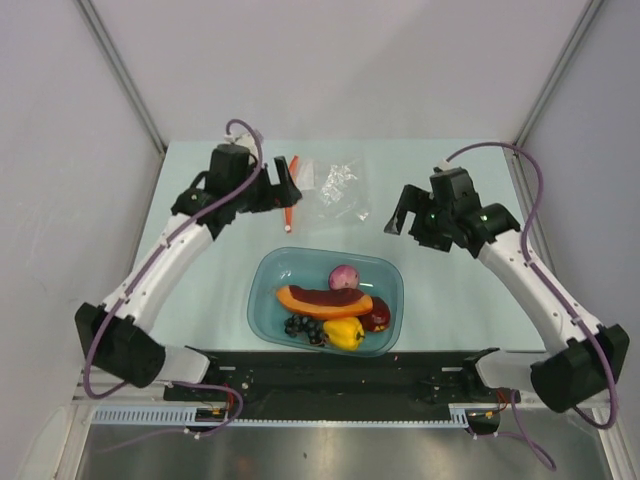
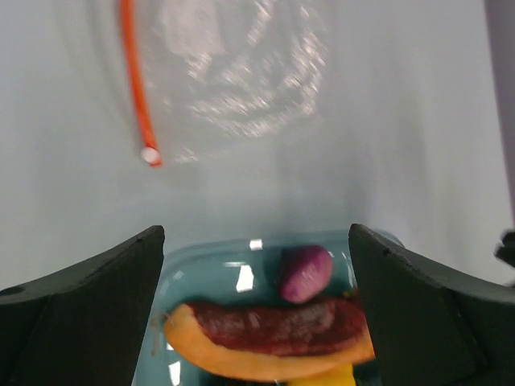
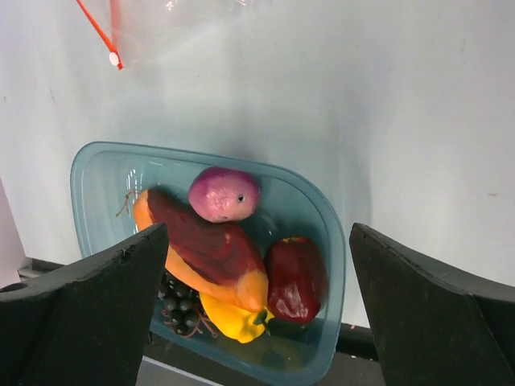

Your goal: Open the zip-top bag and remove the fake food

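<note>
The clear zip-top bag [image 1: 335,190] lies flat at the back of the table, its orange-red strip [image 1: 291,200] at its left side; it looks empty. The fake food lies in a teal tub [image 1: 262,275]: pink-purple onion [image 1: 344,277], orange-and-maroon slice [image 1: 322,299], dark red apple [image 1: 378,318], yellow pepper [image 1: 344,333], dark berries [image 1: 303,327]. My left gripper [image 1: 288,190] is open and empty, just left of the bag by its strip. My right gripper [image 1: 400,218] is open and empty, right of the bag. The left wrist view shows the bag [image 2: 241,72], strip [image 2: 137,88] and onion [image 2: 306,272].
The right wrist view looks down on the tub [image 3: 105,161] with the onion [image 3: 224,195], slice [image 3: 205,245], apple [image 3: 296,277], pepper [image 3: 233,318] and berries [image 3: 179,301]. A black rail [image 1: 330,375] runs along the near edge. Grey walls enclose the table.
</note>
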{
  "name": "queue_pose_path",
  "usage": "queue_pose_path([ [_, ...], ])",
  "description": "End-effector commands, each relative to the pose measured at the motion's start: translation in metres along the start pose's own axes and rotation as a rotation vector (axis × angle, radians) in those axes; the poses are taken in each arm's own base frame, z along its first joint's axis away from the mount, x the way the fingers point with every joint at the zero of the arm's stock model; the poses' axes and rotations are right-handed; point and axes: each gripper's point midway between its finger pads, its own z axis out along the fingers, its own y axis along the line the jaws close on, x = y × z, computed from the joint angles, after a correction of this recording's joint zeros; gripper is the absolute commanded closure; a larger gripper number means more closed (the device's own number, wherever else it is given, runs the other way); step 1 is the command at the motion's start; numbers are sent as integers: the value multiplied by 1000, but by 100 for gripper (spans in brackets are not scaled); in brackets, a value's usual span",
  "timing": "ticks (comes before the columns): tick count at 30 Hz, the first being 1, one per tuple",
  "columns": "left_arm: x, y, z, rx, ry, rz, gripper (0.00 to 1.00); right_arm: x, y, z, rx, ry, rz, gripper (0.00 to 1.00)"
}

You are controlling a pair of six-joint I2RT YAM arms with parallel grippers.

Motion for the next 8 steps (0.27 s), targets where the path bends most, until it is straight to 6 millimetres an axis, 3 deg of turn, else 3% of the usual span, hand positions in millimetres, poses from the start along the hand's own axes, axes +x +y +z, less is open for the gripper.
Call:
queue_pose_path([
  [1, 36, -67, -27, 255, -14, 16, 0, 15, -22, -27, 36, -61, 84, 0],
  [2, 50, -87, -35, 317, -8, 35, 0, 29, -32, -24, 52, -37, 92, 0],
  [3, 61, -95, -38, 359, -19, 39, 0, 33, -25, -39, -19, -62, 91, 0],
  [4, 61, -108, -55, 422, -43, 28, 0, 38, -25, -42, -42, -67, 96, 0],
  [5, 77, -113, -59, 463, -24, 28, 0, 54, -29, -40, -64, -36, 114, 0],
  [7, 77, -124, -75, 541, -47, -11, 0, 56, -21, -55, -154, -77, 126, 0],
  [8, 79, -130, -94, 628, -71, -15, 0, 68, -14, -58, -222, -40, 124, 0],
])
